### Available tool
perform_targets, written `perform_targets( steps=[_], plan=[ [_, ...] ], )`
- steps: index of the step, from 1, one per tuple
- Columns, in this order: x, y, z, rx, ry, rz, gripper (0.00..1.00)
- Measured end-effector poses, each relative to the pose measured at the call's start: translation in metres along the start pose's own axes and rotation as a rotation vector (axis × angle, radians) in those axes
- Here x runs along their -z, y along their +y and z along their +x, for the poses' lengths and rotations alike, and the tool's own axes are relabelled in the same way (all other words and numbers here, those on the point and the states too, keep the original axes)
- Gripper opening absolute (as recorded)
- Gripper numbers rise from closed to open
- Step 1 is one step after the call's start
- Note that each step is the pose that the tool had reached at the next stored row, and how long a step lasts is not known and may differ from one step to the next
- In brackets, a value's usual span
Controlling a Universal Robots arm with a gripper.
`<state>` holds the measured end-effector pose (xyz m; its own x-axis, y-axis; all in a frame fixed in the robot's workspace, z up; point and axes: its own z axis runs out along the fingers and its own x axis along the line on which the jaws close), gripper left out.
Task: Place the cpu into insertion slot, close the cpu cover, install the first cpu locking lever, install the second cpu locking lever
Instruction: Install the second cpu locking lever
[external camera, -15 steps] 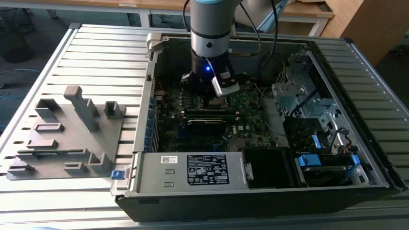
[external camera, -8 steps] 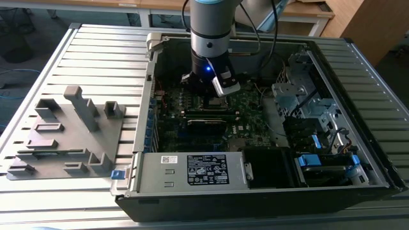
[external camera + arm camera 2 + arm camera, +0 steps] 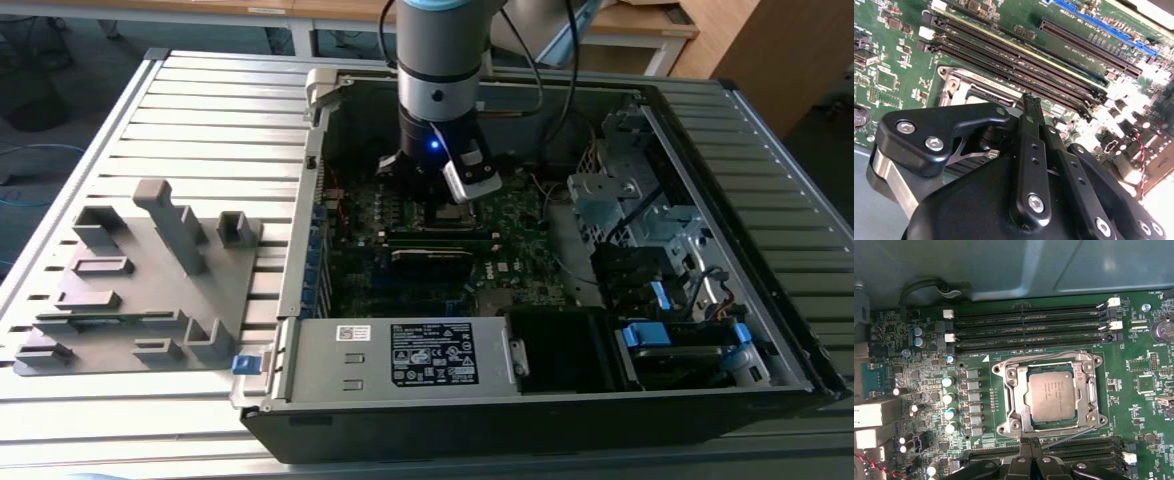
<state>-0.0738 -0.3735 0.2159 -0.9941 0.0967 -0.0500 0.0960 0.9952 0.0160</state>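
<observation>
The cpu, a dull silver square, lies flat in the insertion slot on the green motherboard. The cpu cover, a silvery frame plate, lies down around the chip. A thin wire lever runs along one side of the socket and another wire lever along the opposite side. My gripper hangs just beside the socket's edge, black fingers together and nothing seen between them. In the second wrist view the gripper points at the socket. In the exterior view the arm reaches down into the open computer case.
Long black memory slots flank the socket; more memory slots show near a blue slot. Upright capacitors stand beside it. A grey fixture tray sits at the exterior view's left. The labelled power supply and drive cage crowd the case.
</observation>
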Motion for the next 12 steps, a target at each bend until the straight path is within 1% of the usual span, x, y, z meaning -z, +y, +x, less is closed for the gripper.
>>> perform_targets(
  steps=[6,12],
  plan=[
    [-0.0026,-0.0005,0.0052,0.001,0.0001,-0.0001,0.11],
    [-0.0042,-0.0007,0.0069,0.004,0.0001,-0.0002,0.11]
  ],
)
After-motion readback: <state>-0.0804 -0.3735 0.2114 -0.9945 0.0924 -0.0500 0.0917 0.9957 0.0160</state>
